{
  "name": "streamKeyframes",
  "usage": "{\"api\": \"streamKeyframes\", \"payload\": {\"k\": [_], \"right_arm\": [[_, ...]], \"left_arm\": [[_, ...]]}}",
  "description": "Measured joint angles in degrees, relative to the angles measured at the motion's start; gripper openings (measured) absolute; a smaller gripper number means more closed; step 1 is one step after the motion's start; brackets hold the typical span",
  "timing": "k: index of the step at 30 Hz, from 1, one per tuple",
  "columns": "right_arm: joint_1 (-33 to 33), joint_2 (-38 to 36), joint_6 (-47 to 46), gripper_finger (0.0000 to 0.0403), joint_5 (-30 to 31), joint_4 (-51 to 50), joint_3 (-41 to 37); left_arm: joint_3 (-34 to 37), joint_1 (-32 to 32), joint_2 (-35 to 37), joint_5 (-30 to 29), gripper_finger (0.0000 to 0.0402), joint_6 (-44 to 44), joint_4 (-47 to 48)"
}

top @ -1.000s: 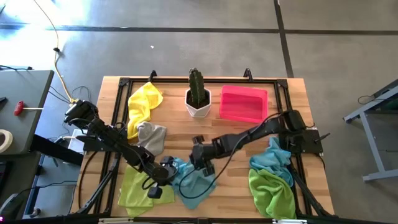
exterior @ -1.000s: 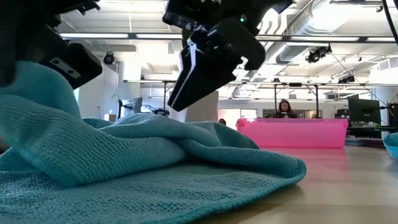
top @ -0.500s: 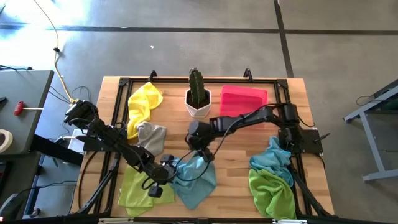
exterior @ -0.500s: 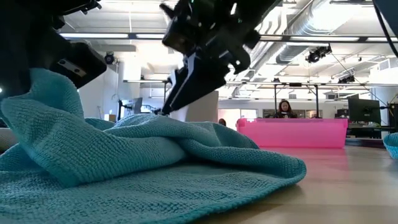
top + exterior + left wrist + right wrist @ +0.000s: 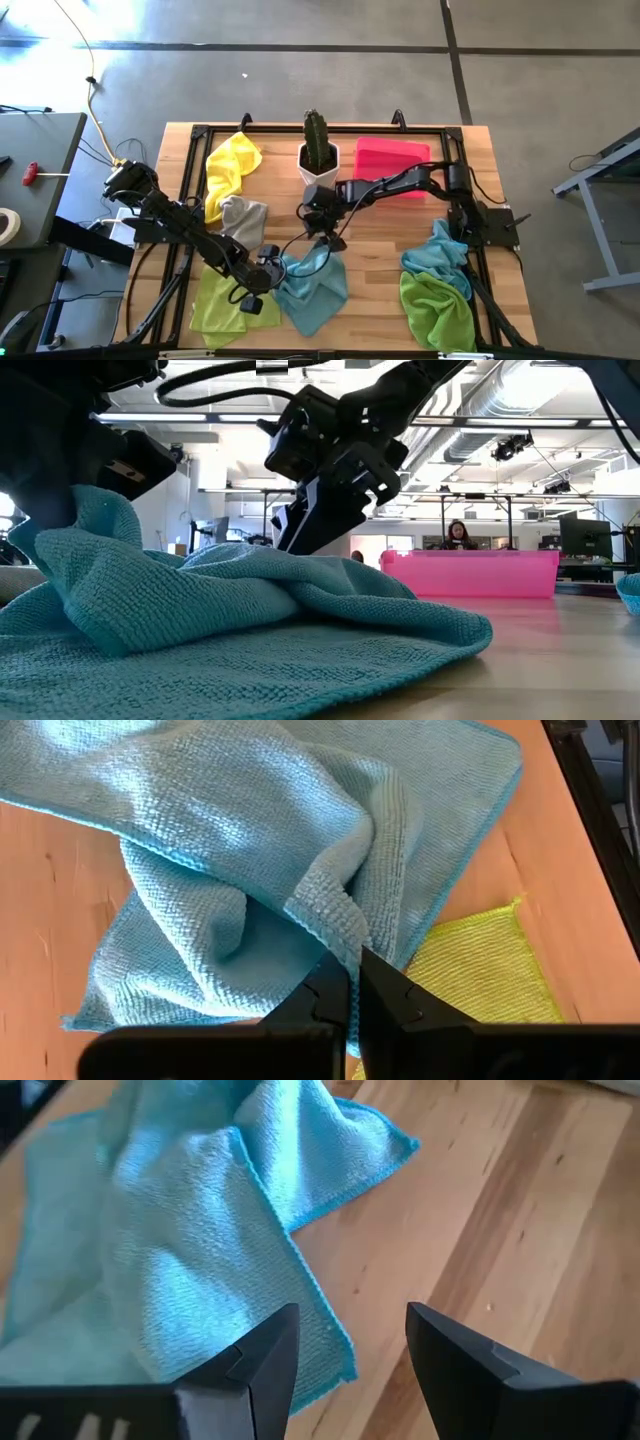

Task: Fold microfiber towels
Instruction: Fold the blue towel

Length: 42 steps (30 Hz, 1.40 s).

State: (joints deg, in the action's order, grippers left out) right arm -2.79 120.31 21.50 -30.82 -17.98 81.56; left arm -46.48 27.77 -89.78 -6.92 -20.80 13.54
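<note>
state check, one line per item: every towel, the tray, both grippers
Light blue microfiber towel at front centre: crumpled, one fold pinched.
Lime green towel, front left: lying flat, partly under the blue one.
Yellow towel: bunched.
Grey towel: bunched.
Blue towel, right: crumpled.
Lime green towel, right: crumpled.
Rigid pink rectangular tray: holds nothing.
Left gripper: shut on the front blue towel.
Right gripper: open, above that towel, holding nothing.
</note>
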Motion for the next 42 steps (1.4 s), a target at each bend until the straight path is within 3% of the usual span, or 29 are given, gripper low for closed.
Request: {"api": "streamKeyframes", "payload": {"k": [24, 35, 42], "right_arm": [[-0.1, 2.6, -3.7, 0.0167, -5.4, -2.5, 0.0], [1.6, 2.6, -6.6, 0.0076, -5.3, -3.1, 0.0], [3.3, 2.0, -9.2, 0.0005, -2.1, -5.1, 0.0]], "left_arm": [[0.0, 0.0, 0.0, -1.4, 0.0001, 1.5, 0.4], [0.0, 0.0, 0.0, -2.8, 0.0001, 1.5, 0.4], [0.0, 0.0, 0.0, -2.8, 0.0001, 1.2, 0.4]]}}
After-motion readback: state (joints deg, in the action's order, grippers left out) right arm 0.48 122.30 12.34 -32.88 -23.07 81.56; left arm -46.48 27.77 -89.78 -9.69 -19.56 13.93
